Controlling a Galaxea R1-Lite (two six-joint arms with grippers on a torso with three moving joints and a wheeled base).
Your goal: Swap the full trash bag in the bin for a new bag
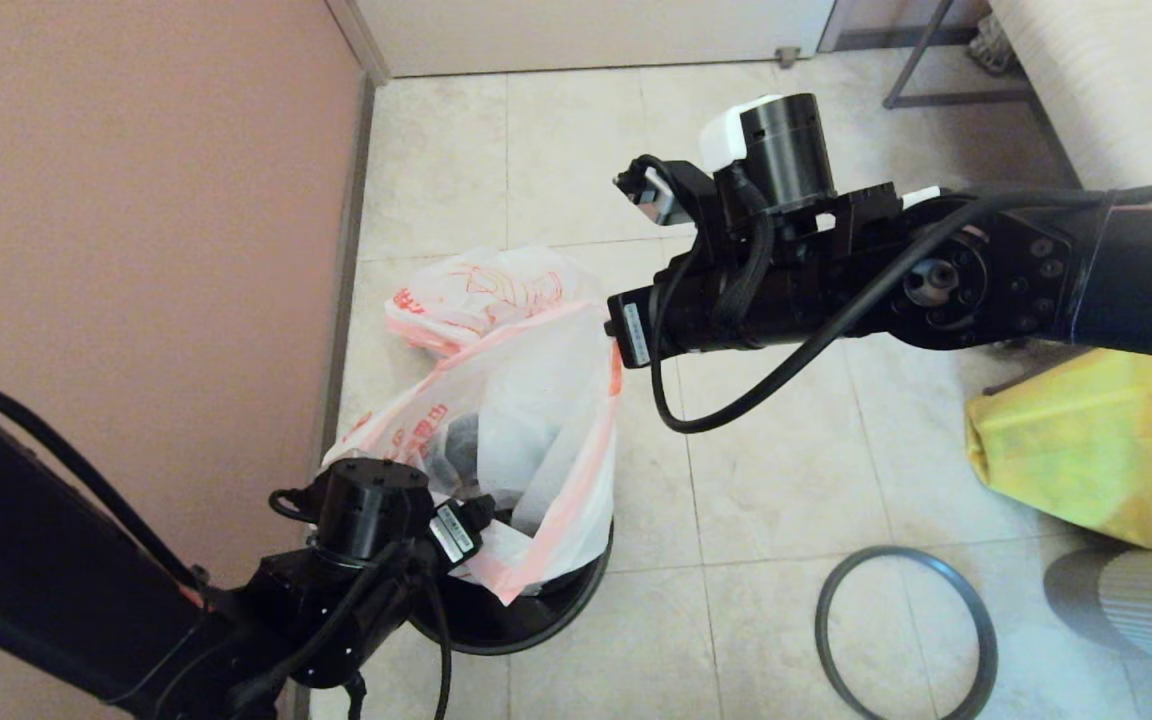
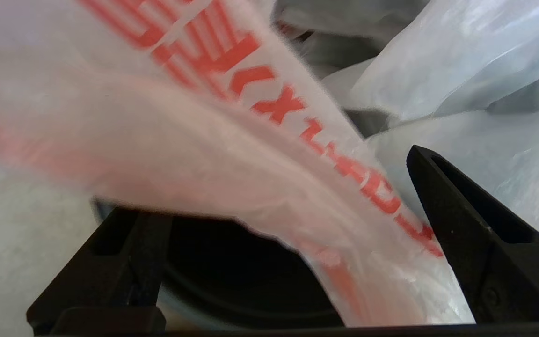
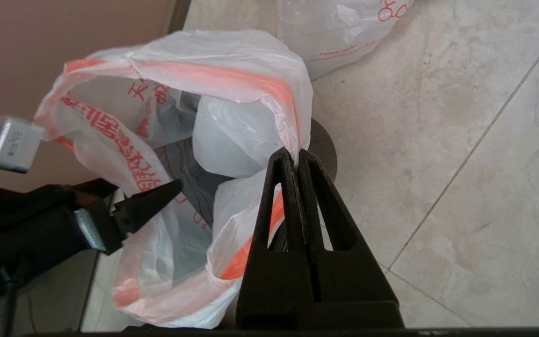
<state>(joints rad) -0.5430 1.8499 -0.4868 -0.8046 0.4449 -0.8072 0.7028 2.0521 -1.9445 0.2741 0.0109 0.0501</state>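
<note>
The new bag, milky white with an orange-pink hem and red lettering, hangs open-mouthed over the dark bin. My right gripper is shut on its hem at the far right side; in the right wrist view the gripper pinches that hem above the bin. My left gripper is open at the near left side. In the left wrist view the gripper has its fingers wide apart with the hem running between them. The full trash bag with red drawings lies on the floor behind the bin.
The grey hoop rim lies on the tiles at the near right. A yellow bag sits at the right edge. The pink wall runs close along the bin's left. A metal frame leg stands at the far right.
</note>
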